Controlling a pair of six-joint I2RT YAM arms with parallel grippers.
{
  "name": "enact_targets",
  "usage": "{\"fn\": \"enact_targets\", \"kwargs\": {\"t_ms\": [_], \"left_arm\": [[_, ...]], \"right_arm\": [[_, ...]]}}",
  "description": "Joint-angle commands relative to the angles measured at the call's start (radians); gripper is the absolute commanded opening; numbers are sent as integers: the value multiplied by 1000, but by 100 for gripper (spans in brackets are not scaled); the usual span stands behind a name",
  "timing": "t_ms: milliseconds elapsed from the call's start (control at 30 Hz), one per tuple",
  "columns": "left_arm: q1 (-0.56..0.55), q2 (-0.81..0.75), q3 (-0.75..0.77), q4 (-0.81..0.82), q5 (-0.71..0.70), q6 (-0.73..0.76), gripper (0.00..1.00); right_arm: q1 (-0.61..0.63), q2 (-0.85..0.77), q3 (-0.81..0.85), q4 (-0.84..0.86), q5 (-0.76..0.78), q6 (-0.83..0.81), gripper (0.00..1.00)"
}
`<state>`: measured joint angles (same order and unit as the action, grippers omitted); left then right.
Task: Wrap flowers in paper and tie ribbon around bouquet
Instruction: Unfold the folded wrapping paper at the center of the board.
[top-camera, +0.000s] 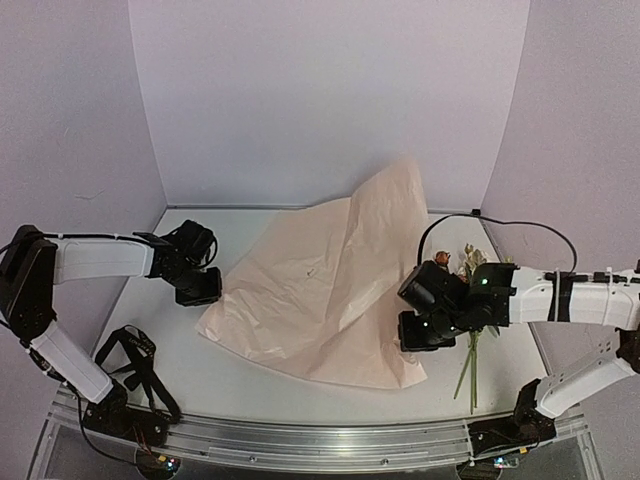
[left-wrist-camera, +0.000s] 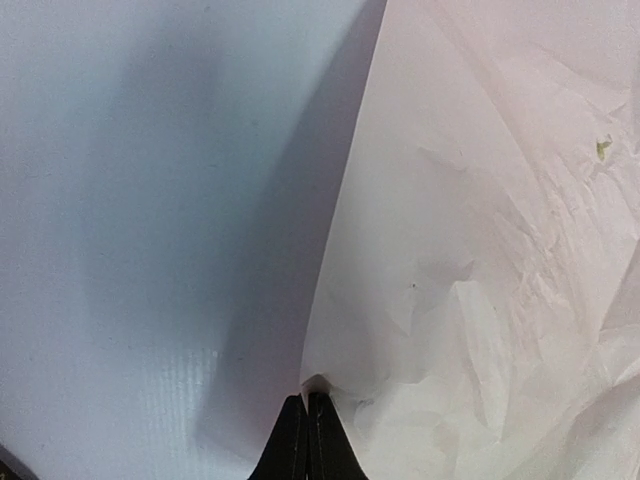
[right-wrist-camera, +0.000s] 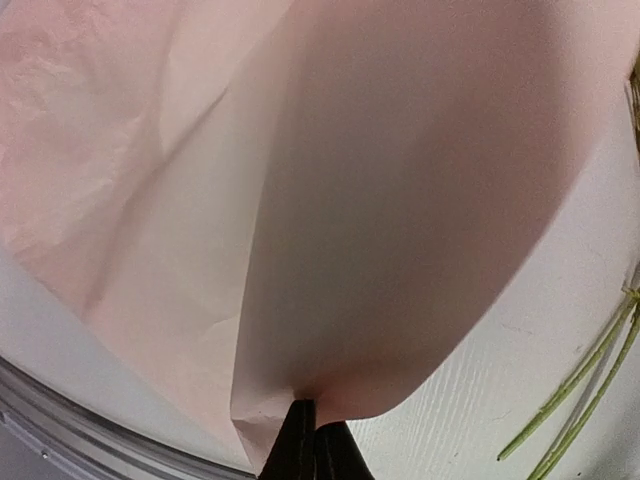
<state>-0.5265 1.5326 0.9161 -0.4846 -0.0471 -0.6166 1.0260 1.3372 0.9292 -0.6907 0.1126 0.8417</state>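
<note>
Paper (top-camera: 320, 290) is spread crinkled across the middle of the table (top-camera: 250, 395), left part lying flat, right part raised off the surface into a fold that peaks toward the back wall. Left gripper (left-wrist-camera: 307, 402) is pressed together on the paper's left edge, a small nub of sheet caught between the tips, low over the table. Right gripper (right-wrist-camera: 313, 410) is likewise closed, pinching the paper's near-right edge; in the right wrist view the sheet balloons up and away from the tips as a curved fold. Flowers (top-camera: 468, 262) lie on the bare table just right of the paper, not on it: heads toward the back and partly hidden behind the right arm, stems (top-camera: 470, 375) running toward the near edge. The right wrist view shows the thin green stems beside the lifted sheet; whether they touch it I cannot tell. Ribbon (top-camera: 135, 362) sits in black loops on the table's near-left corner by the left arm's base, well apart from the paper and the flowers; any lettering is too small to make out.
</note>
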Motion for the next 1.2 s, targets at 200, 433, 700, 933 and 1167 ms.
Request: {"fn": "enact_targets", "kwargs": {"t_ms": [200, 433, 700, 933, 1167], "left_arm": [[140, 90, 124, -70, -122, 125, 0], [227, 167, 230, -84, -163, 160, 0], [282, 297, 371, -114, -175, 202, 0], [284, 387, 496, -153, -201, 245, 6], [294, 425, 604, -187, -284, 281, 19]], "right_arm": [[87, 92, -64, 124, 203, 275, 0], [132, 235, 19, 232, 128, 352, 0], [184, 366, 197, 271, 16, 373, 12], [187, 351, 228, 261, -11, 317, 50], [128, 228, 204, 128, -17, 173, 74]]}}
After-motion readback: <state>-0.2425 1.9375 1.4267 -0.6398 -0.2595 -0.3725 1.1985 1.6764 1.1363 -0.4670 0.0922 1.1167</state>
